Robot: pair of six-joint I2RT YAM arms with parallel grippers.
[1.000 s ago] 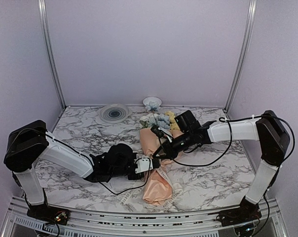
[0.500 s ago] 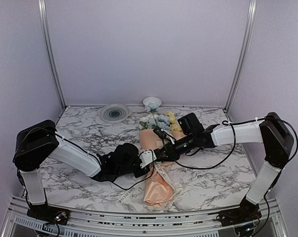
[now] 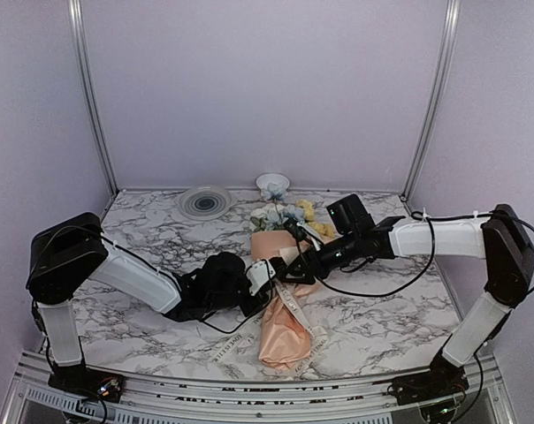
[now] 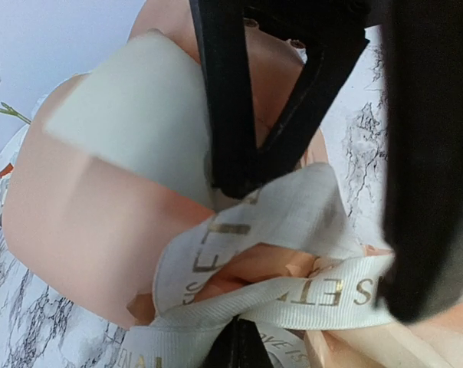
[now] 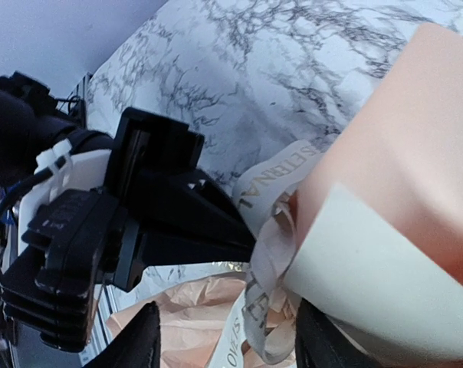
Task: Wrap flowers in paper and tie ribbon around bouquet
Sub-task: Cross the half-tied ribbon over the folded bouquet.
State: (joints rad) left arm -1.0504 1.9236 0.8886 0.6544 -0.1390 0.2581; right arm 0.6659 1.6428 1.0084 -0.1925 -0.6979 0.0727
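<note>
My right pincer (image 5: pixel 228 322) has just let go: a second ago its jaws were shut at the waist of the bouquet (image 3: pixel 280 334), and now they stand apart with a slack loop of the ribbon (image 3: pixel 295 311) between them, gripping nothing. That arm has barely moved sideways, so both of my pincers still crowd the same spot. My left pincer (image 5: pixel 243 238) has not changed its hold; it is clamped shut on the ribbon right at the cinch, its tips touching the crossing bands. I take this to mean the right side has finished its pull on the ribbon and must find a fresh hold before the tie can be drawn tight. The bow is not yet formed, and the bands around the cone look loose. The bouquet lies in the middle of the table (image 3: pixel 143 231), narrow end toward the near edge. The flowers (image 3: pixel 289 214) point toward the far edge, and the paper (image 3: pixel 265 246) is already rolled around the stems. One ribbon tail trails off the cone toward the near edge. Two containers sit along the far edge, well apart from my work. A ringed grey plate (image 3: pixel 184 203) sits left of centre, and I can make out nothing on it. Near the middle is a small white bowl (image 3: pixel 283 179) with a pale blue bloom (image 3: pixel 272 188) in or just against it; I cannot tell which.
</note>
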